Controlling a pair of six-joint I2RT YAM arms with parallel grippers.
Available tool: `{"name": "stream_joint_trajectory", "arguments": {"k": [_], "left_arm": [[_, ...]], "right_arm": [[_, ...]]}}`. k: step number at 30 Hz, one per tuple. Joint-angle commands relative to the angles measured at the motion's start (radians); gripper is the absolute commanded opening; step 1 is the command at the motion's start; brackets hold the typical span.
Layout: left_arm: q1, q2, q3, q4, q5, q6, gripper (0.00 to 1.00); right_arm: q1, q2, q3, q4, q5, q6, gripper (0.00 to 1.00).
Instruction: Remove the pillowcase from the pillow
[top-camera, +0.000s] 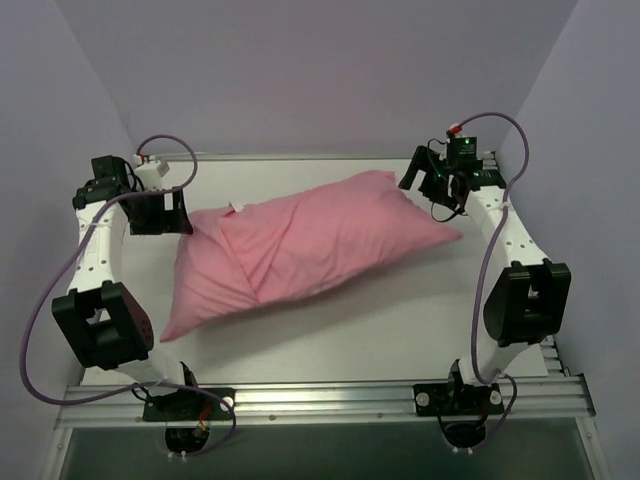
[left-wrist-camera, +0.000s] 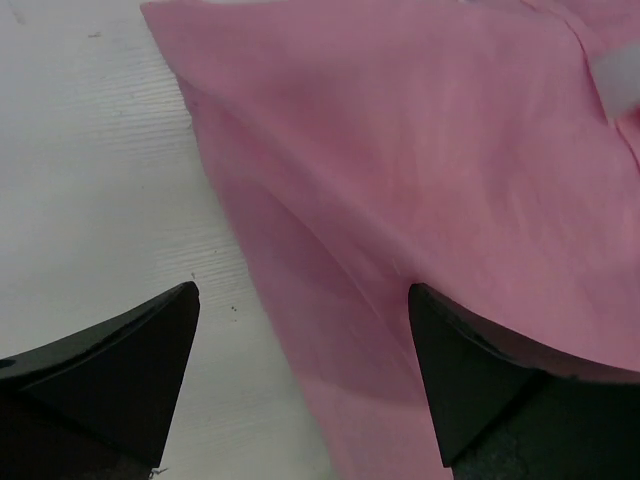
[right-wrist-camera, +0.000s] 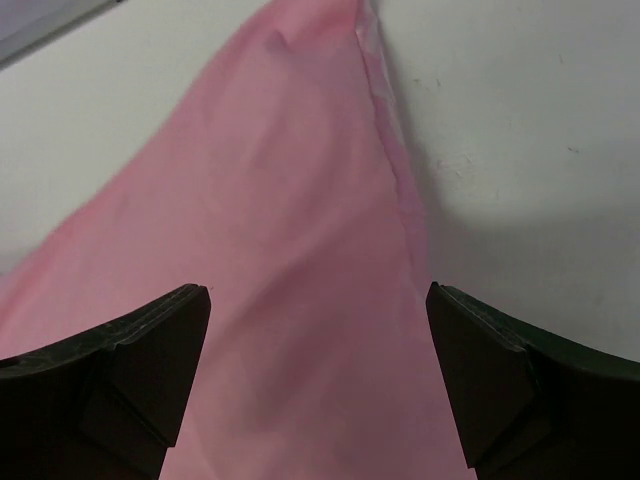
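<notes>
**Operator:** Where is the pillowcase?

**Describer:** You have a white counter (top-camera: 400, 330). The pink pillowcase (top-camera: 320, 240) lies plump and slanted across its middle, and the pillow inside is covered.

**Operator:** And my grippers?

**Describer:** Your left gripper (left-wrist-camera: 302, 290) is spread wide over the pillowcase's left edge, gripping nothing. Your right gripper (right-wrist-camera: 318, 290) is spread wide over its right corner. A small white patch (top-camera: 237, 207) shows at the far edge.
</notes>
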Motion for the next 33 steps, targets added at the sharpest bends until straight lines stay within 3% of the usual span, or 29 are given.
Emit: {"name": "stream_joint_trajectory", "arguments": {"k": [1,7,16,20,24,28,32,33], "left_arm": [[-0.002,-0.047,0.022,0.071,0.017,0.009,0.95],[-0.062,-0.125,-0.092,0.114,0.030,0.068,0.97],[-0.097,-0.100,-0.184,0.136,-0.018,0.104,0.96],[-0.114,-0.096,-0.216,0.134,-0.022,0.129,0.95],[-0.135,-0.131,-0.262,0.125,-0.004,0.182,0.92],[-0.148,-0.186,-0.319,0.075,0.063,0.282,0.90],[-0.200,-0.255,-0.368,-0.040,0.129,0.420,0.89],[-0.220,-0.286,-0.380,-0.060,0.146,0.461,0.89]], "right_arm": [[0.043,-0.141,0.082,-0.034,0.114,-0.071,0.96],[0.172,-0.314,-0.123,-0.117,0.274,-0.079,0.98],[0.318,-0.601,-0.471,-0.165,0.288,0.093,0.96],[0.343,-0.624,-0.600,-0.111,0.251,0.123,0.96],[0.335,-0.540,-0.648,0.066,0.161,0.136,0.97],[0.280,-0.292,-0.571,0.223,0.078,0.119,0.97],[0.249,-0.011,-0.302,0.271,0.059,0.088,0.93],[0.249,0.043,-0.148,0.268,0.052,0.087,0.93]]}}
